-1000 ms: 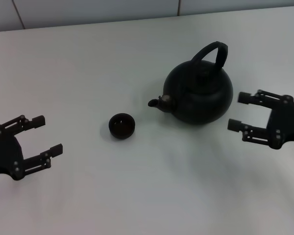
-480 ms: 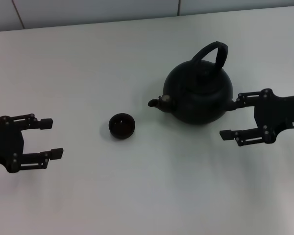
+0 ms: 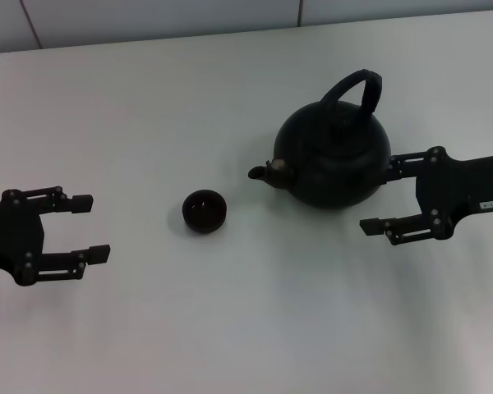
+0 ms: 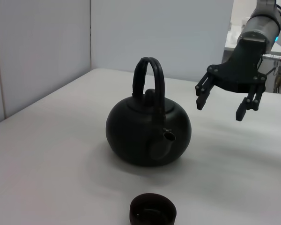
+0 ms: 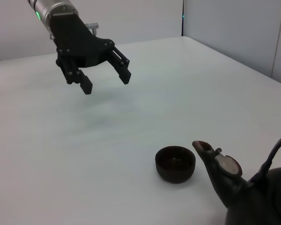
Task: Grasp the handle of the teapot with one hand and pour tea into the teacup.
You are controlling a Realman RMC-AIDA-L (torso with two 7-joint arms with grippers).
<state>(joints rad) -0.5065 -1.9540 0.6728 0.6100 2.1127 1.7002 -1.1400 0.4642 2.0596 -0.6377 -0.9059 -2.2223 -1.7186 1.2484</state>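
The round matte-black teapot (image 3: 335, 160) stands upright on the white table, its spout (image 3: 263, 171) pointing left at the tiny black teacup (image 3: 205, 211). Its arched black handle (image 3: 357, 86) rises over the lid. My right gripper (image 3: 380, 195) is open and empty just right of the teapot body, its far finger close beside the pot. My left gripper (image 3: 89, 227) is open and empty at the left, well apart from the cup. The left wrist view shows the teapot (image 4: 147, 131), handle (image 4: 150, 75), cup (image 4: 152, 212) and right gripper (image 4: 221, 99). The right wrist view shows the cup (image 5: 175, 163), spout (image 5: 210, 157) and left gripper (image 5: 105, 77).
The white table (image 3: 230, 328) ends at a pale wall along the back edge (image 3: 148, 37). Nothing else stands on it.
My right gripper has moved left toward the teapot, now beside its body. My left gripper has levelled out and shifted slightly right. Teapot and cup have not moved.
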